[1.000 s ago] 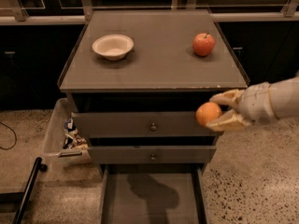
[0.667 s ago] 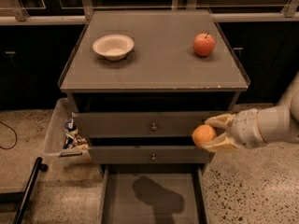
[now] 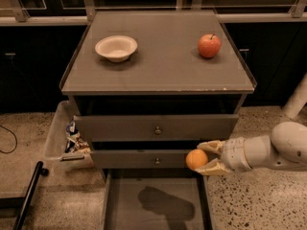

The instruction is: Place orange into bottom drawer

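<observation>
My gripper [image 3: 205, 157] comes in from the right on a white arm and is shut on the orange [image 3: 196, 159], a small smooth round fruit. It holds the orange in the air above the right side of the bottom drawer [image 3: 120, 210], which is pulled out and shows a flat gray floor with the arm's shadow on it. The orange hangs level with the middle drawer's front [image 3: 144, 158].
A gray cabinet top [image 3: 158, 61] carries a white bowl [image 3: 116, 47] at the left and a red-orange apple [image 3: 209, 45] at the right. Two brass-knobbed drawer fronts sit above. A plastic bin [image 3: 62, 133] with packets stands at the cabinet's left. A black pole [image 3: 28, 195] lies at the lower left.
My gripper has moved down and to the left with the orange, from beside the top drawer front to the middle drawer's level, over the open bottom drawer.
</observation>
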